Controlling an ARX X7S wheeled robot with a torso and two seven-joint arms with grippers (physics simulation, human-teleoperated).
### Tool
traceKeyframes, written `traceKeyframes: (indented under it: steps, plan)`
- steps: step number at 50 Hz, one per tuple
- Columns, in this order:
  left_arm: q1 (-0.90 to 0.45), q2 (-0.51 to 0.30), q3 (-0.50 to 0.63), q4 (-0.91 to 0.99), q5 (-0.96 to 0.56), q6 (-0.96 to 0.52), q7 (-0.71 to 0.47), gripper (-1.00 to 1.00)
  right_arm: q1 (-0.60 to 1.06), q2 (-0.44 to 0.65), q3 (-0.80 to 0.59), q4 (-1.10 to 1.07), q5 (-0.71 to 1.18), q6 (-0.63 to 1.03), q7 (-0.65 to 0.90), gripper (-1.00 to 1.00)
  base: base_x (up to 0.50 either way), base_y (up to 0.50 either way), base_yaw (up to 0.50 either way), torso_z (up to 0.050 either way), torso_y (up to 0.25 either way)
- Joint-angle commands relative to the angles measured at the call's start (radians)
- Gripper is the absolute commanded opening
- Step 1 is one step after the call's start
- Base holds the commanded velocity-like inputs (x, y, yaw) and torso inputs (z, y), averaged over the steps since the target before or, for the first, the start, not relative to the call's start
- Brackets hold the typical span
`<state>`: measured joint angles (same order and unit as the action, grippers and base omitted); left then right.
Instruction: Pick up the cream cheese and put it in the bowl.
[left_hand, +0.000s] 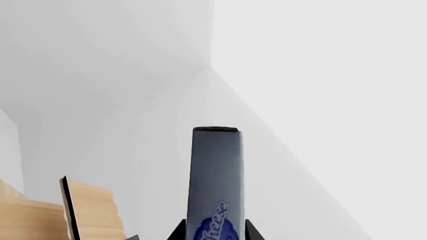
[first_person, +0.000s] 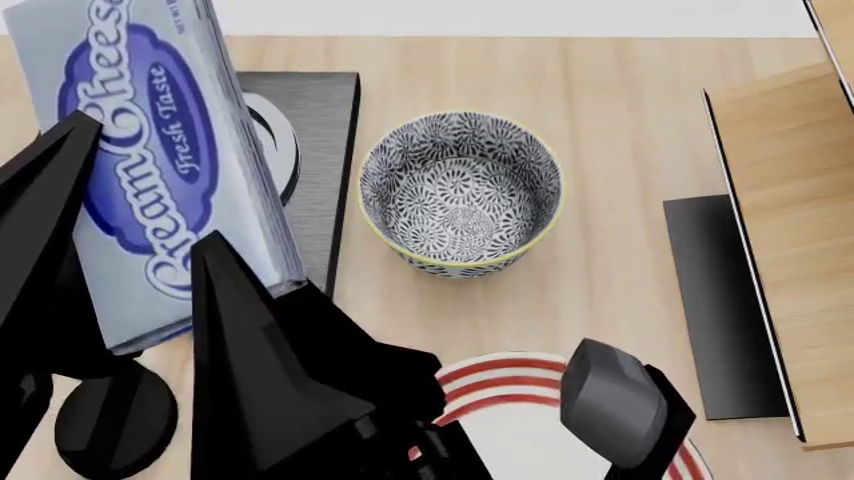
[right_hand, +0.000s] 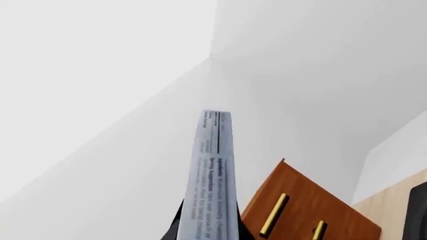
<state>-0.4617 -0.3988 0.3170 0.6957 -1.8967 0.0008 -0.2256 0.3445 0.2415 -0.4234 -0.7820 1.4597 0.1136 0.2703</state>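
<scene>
Left wrist: left gripper (left_hand: 215, 232) clamps the cream cheese (left_hand: 217, 170) edge-on, jaws narrow

Head: box raised, tilted, at 9 o'clock of the bowl (first_person: 461, 195), black fingers (first_person: 254, 340) against it

Right wrist: right gripper (right_hand: 208, 227) pinches the same box, jaws tight on it

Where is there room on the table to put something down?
Bare wood lies behind the bowl, and between the bowl and the dark mat on the right. The near side is crowded by the striped plate and the arms.
</scene>
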Motion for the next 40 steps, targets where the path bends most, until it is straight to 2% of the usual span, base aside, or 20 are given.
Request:
traceKeyframes:
  steps: [1,4,5,26,39,40]
  plan:
    - [-0.004,-0.004,0.005,0.000,-0.017,-0.001,-0.004,-1.00,0.003,0.001,-0.003,-0.012,-0.012,-0.005,-0.012,-1.00,0.00,0.00,0.00,0.000,0.000]
    - [-0.005,-0.003,0.007,-0.008,-0.022,0.000,-0.005,-1.00,0.002,0.003,-0.002,-0.014,-0.011,-0.007,-0.012,-1.00,0.00,0.00,0.00,0.000,0.000]
    - [-0.006,-0.004,0.007,-0.013,-0.027,-0.001,-0.003,1.00,0.003,0.004,-0.002,-0.016,-0.011,-0.008,-0.011,-1.00,0.00,0.00,0.00,0.000,0.000]
    - [0.005,-0.001,0.010,-0.035,0.007,0.018,-0.028,1.00,-0.008,0.032,0.034,-0.066,-0.022,-0.041,0.011,-1.00,0.00,0.00,0.00,0.000,0.000]
    - [0.010,0.020,-0.002,-0.036,0.205,0.066,-0.128,1.00,-0.007,0.065,0.085,-0.111,-0.040,-0.069,0.049,-1.00,0.00,0.00,0.00,0.001,0.001]
    - [0.009,0.019,-0.002,-0.039,0.186,0.065,-0.121,1.00,-0.009,0.066,0.086,-0.112,-0.042,-0.071,0.048,-1.00,0.00,0.00,0.00,0.000,0.000]
